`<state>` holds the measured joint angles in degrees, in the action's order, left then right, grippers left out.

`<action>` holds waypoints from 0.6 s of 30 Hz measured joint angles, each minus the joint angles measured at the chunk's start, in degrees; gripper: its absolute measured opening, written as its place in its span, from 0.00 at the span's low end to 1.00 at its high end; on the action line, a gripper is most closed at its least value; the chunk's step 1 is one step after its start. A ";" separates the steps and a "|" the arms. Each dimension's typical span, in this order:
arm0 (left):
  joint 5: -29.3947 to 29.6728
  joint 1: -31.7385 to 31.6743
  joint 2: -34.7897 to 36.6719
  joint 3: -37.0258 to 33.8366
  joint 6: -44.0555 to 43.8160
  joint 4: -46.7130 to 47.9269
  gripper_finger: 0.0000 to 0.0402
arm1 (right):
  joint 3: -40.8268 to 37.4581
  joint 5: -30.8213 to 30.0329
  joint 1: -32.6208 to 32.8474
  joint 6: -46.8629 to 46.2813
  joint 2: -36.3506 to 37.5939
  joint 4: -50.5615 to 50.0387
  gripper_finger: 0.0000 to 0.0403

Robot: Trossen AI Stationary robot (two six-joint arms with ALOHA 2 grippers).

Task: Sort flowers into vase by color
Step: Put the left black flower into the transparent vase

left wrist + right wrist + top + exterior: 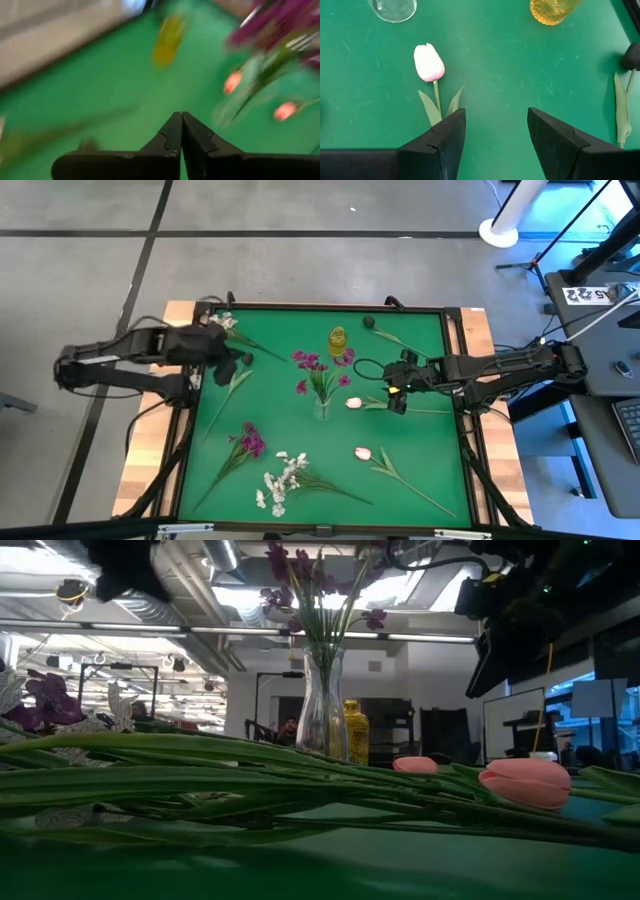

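Purple flowers (322, 370) in your clear vase (322, 408) | right claw (492, 142) apart just behind tulip (428, 62) | left claw (181, 131) together, empty | other flowers unsorted

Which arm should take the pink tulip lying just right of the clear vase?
Right, probably. The right gripper hangs open by that pink tulip, whose bud and stem show just ahead of its fingers in the right wrist view. The left gripper is shut, beyond the clear vase, near the mat's far-left corner.

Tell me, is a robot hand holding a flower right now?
No, nothing is held. The left gripper is shut and empty. The right gripper is open above the mat, next to a pink tulip.
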<state>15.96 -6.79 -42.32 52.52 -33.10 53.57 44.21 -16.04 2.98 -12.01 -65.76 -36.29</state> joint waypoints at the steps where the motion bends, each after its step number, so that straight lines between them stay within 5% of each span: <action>1: 0.01 0.00 -1.30 0.35 -2.55 2.79 0.00 | 0.00 0.01 0.00 0.00 0.00 0.00 0.53; 9: -1.71 0.00 -7.86 0.55 -13.69 18.49 0.00 | 0.00 0.01 0.00 -0.02 0.00 -0.22 0.53; 18: -10.43 0.04 -14.85 -5.23 -15.48 19.93 0.12 | 0.00 -0.36 0.00 0.17 0.00 0.31 0.53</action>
<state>5.53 -6.74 -57.17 47.30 -48.57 73.50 44.21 -16.40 2.98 -11.85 -65.76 -35.99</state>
